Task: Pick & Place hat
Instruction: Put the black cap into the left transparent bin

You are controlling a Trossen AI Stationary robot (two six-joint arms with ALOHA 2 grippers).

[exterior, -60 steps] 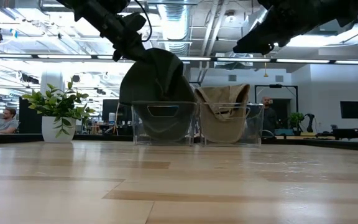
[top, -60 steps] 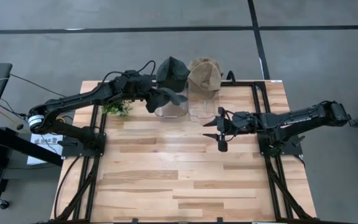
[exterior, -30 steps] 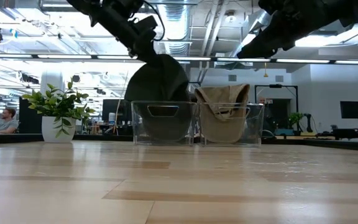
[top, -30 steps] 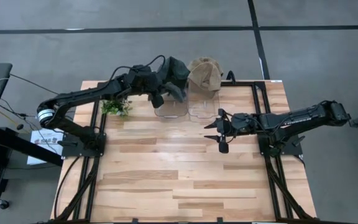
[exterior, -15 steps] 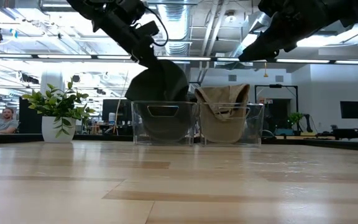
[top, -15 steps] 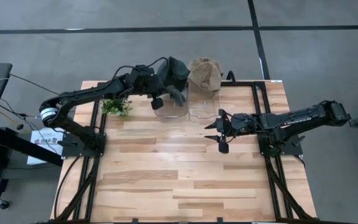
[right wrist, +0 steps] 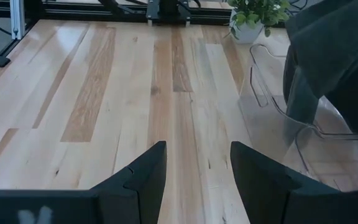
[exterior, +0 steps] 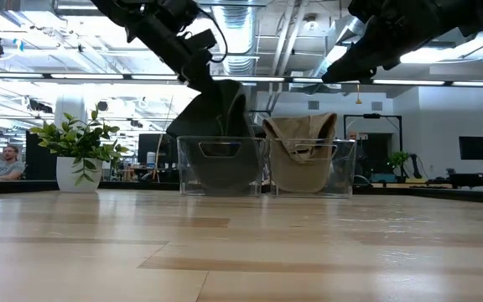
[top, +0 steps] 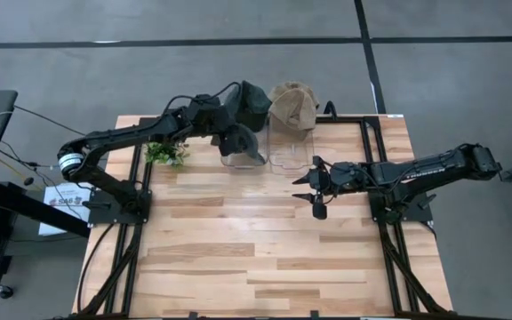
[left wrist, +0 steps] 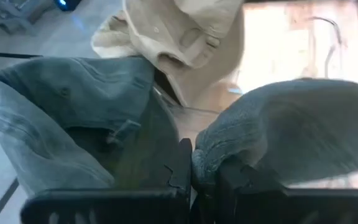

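At the tabletop's far edge the left gripper (top: 228,135) clamps a dark hat (top: 242,142) over a clear bin (top: 245,158), while the right gripper (top: 308,185) waits mid-table, fingers apart.

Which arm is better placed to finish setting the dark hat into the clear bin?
The left. Its claw is shut on the dark hat right above the clear bin, while the right claw hovers open and empty over the table.

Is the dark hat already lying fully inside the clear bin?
No. The dark hat hangs partly in the clear bin, pinched by the left gripper.
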